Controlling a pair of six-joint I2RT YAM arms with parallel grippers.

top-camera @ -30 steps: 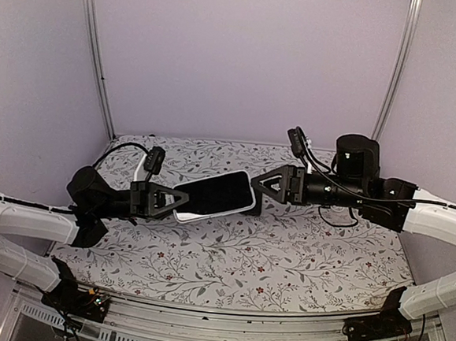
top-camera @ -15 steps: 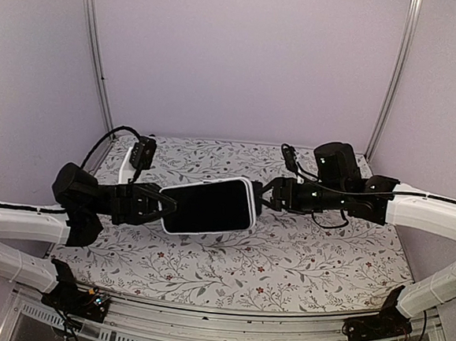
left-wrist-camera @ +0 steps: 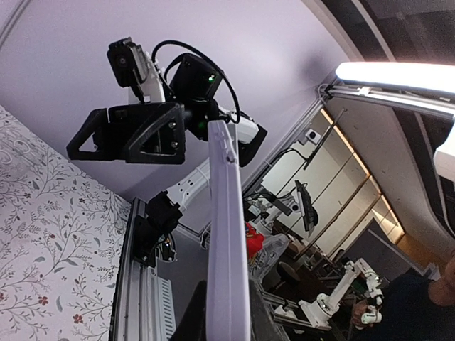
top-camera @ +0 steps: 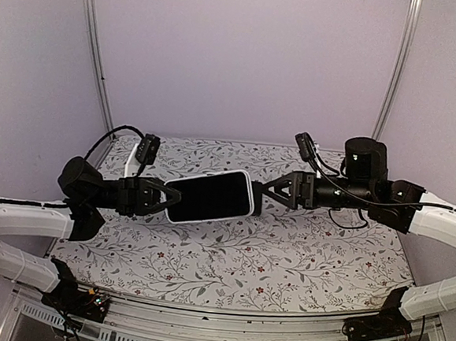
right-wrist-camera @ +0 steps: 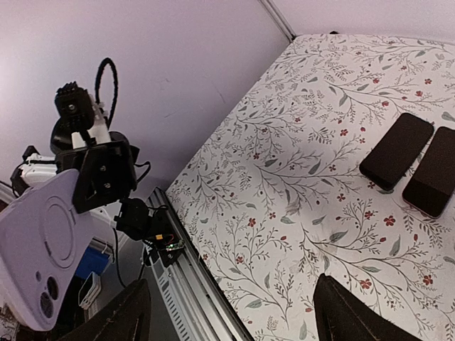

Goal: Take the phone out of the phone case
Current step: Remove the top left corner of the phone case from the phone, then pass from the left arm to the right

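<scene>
The phone (top-camera: pixel 210 197), black screen towards the camera, sits in the pale lavender phone case (top-camera: pixel 249 189) and is held in the air above the table's middle. My left gripper (top-camera: pixel 159 199) is shut on its left end. In the left wrist view the case (left-wrist-camera: pixel 227 234) runs edge-on between my fingers (left-wrist-camera: pixel 183 320). My right gripper (top-camera: pixel 259 193) is open at the phone's right end; I cannot tell if it touches. In the right wrist view the case's back (right-wrist-camera: pixel 39 249), with its camera holes, is at the far left, outside my open right gripper (right-wrist-camera: pixel 231 302).
Two thick black boxes (right-wrist-camera: pixel 395 150) (right-wrist-camera: pixel 430 174) lie side by side on the floral table cover (right-wrist-camera: pixel 306 177) at the right. The metal front rail (right-wrist-camera: pixel 192 284) runs along the table's near edge. Purple walls enclose the cell on three sides.
The phone has tipped and moved slightly up and back in my left gripper. My right gripper has opened wider at the phone's right edge.
</scene>
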